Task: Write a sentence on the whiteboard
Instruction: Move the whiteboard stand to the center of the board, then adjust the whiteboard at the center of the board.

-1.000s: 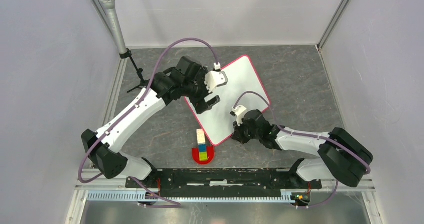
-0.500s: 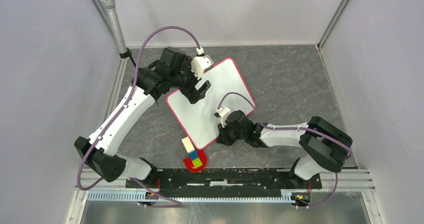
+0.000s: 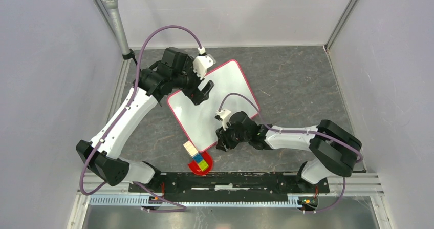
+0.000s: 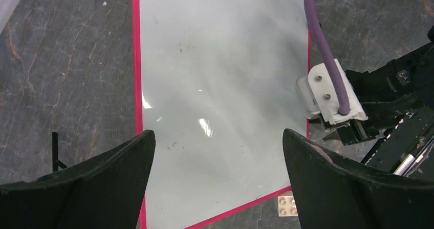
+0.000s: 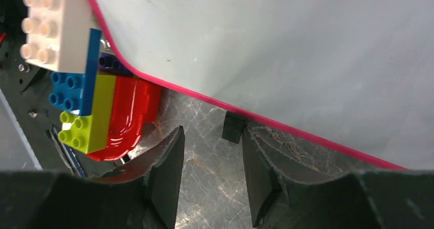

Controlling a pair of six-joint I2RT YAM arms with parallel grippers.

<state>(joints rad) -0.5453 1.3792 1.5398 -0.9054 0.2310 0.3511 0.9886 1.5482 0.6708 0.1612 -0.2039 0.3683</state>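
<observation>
The whiteboard (image 3: pixel 228 83) lies flat on the table, white with a pink border, turned at an angle. My left gripper (image 3: pixel 203 92) hovers over its left part, open wide, and the left wrist view shows bare whiteboard (image 4: pixel 220 75) between the fingers. My right gripper (image 3: pixel 221 140) sits at the board's near edge, off the board. In the right wrist view its jaws (image 5: pixel 212 137) stand parted over bare table with nothing between them. A small black clip (image 5: pixel 234 127) on the whiteboard's (image 5: pixel 286 39) edge sits just beyond the right finger. No marker shows.
A stack of toy bricks (image 3: pixel 197 158), white, blue and yellow-green on a red arch piece (image 5: pixel 128 113), lies against the board's near corner. A microphone stand (image 3: pixel 117 24) rises at the back left. Grey walls close in the table on three sides.
The whiteboard has slid left and turned, nudging the brick stack askew. Both arms moved left with it. My right gripper's jaws, shut before, have parted.
</observation>
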